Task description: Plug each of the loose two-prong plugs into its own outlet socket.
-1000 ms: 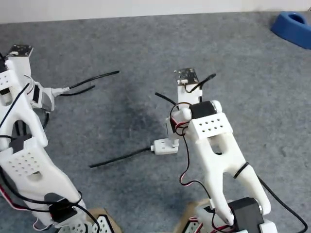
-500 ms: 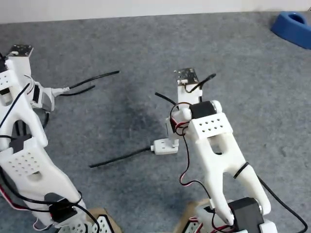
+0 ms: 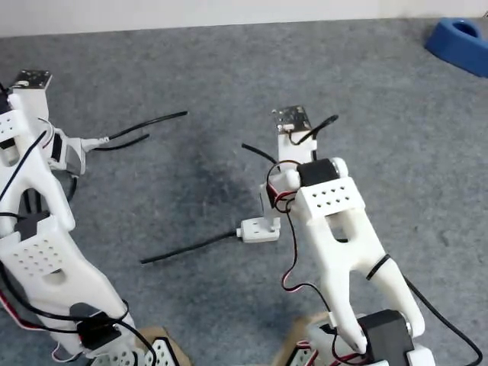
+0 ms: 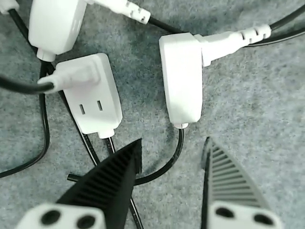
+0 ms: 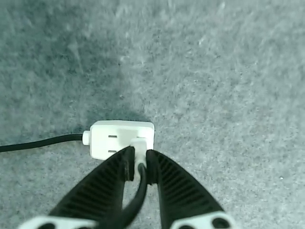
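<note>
- My right gripper (image 5: 138, 154) has barely nudged left, clamped on the plug (image 5: 138, 144) at its socket (image 5: 107, 138); I judge insertion nearly done.
- My left gripper (image 4: 172, 143) hangs open over another socket (image 4: 181, 76).

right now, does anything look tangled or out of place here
Yes. Under the open left end effector, black cords loop and cross among the white outlet blocks, a tangle that could snag. Nothing looks damaged or spilled.
</note>
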Robot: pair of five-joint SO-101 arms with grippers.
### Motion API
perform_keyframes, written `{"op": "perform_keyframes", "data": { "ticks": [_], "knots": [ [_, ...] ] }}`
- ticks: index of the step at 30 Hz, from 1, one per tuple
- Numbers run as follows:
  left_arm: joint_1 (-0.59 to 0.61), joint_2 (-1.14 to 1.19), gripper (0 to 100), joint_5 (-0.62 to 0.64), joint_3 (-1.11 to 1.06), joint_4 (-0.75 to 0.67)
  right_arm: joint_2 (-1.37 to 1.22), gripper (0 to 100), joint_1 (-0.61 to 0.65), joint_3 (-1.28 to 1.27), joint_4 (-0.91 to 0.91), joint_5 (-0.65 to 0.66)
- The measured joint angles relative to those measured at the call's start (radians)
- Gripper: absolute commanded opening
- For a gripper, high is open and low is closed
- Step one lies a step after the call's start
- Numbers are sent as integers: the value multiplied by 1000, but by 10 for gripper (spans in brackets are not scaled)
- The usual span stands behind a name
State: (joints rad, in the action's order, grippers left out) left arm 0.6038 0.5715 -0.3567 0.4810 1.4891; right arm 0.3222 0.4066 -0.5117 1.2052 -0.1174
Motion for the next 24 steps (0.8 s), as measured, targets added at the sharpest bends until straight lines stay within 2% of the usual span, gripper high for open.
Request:
{"op": "perform_keyframes", "data": {
  "ticks": [24],
  "knots": [
    [0,0,216,0,0,0,0,5,0,0,-20,0]
  ]
}}
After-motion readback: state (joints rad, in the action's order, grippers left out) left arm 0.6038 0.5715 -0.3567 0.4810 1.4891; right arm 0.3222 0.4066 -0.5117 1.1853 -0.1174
